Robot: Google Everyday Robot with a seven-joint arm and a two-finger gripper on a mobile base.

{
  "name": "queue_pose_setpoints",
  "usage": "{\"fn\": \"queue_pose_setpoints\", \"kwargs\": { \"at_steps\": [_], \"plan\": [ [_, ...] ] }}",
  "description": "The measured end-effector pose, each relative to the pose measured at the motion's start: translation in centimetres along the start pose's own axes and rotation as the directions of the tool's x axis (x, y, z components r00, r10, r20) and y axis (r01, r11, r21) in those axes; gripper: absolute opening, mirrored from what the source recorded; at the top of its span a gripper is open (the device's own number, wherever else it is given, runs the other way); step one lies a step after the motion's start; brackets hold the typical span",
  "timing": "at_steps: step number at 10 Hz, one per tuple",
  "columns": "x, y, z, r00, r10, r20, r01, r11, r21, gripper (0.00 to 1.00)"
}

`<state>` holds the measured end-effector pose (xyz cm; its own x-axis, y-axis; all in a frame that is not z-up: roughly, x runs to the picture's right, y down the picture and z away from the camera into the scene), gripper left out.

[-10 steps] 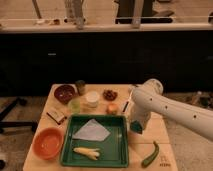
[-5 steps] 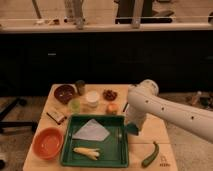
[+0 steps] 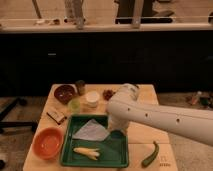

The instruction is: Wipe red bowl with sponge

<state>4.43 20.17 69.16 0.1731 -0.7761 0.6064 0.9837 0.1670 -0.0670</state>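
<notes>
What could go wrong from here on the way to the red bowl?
Pincer hangs over the right side of the tray, shut on the sponge.
1. The cloth lies between it and the red bowl; a low pass could drag it.
2. The bowl sits close to the edge of the table; wiping pressure might shove it off.

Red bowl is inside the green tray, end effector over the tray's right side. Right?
No. The camera view shows the red bowl on the table beside the green tray, not inside it. The end effector is over the tray's right side, holding the sponge.
</notes>
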Motion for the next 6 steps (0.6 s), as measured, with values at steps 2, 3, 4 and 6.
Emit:
{"fn": "queue_pose_setpoints", "kwargs": {
  "at_steps": [2, 3, 4, 6],
  "plan": [
    [-1.9, -2.8, 0.2, 0.997, -0.078, 0.009, 0.078, 0.997, 0.005, 0.00],
    [-2.8, -4.5, 0.3, 0.993, -0.120, 0.014, 0.119, 0.993, 0.008, 0.00],
    [-3.6, -6.1, 0.5, 0.988, -0.154, 0.019, 0.153, 0.988, 0.009, 0.00],
    [-5.2, -9.1, 1.0, 0.974, -0.225, 0.032, 0.225, 0.974, 0.006, 0.00]
  ]
}}
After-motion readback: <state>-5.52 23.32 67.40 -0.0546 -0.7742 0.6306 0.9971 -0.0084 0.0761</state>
